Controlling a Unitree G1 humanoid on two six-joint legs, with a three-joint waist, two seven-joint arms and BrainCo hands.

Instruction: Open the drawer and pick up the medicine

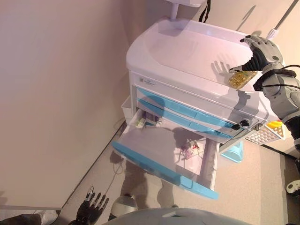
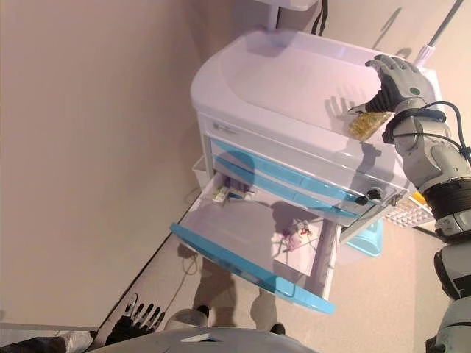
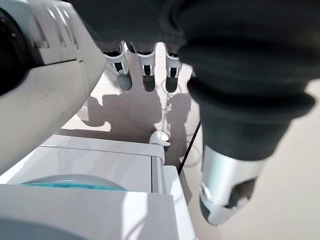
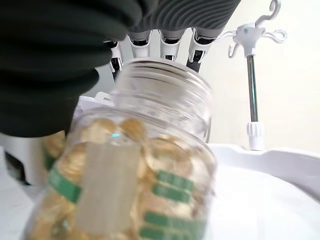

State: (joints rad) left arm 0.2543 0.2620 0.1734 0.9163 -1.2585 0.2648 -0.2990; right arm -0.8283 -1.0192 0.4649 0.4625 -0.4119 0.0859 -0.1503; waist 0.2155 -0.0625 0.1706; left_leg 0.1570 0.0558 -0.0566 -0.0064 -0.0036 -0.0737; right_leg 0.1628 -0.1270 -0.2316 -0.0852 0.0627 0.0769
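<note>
1. Medicine jar (image 1: 242, 78) of yellow capsules lies on the cart (image 1: 187, 51) top, right hand (image 1: 262, 51) open beside it.
2. Drawer (image 1: 164, 157) hangs pulled out.
3. Left hand (image 1: 91, 204) low, fingers relaxed, holding nothing.

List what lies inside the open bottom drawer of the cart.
In the open drawer: a small pinkish packet near its right side, and small items at the back left corner. The drawers above cover the rear, so anything deeper is hidden.
</note>
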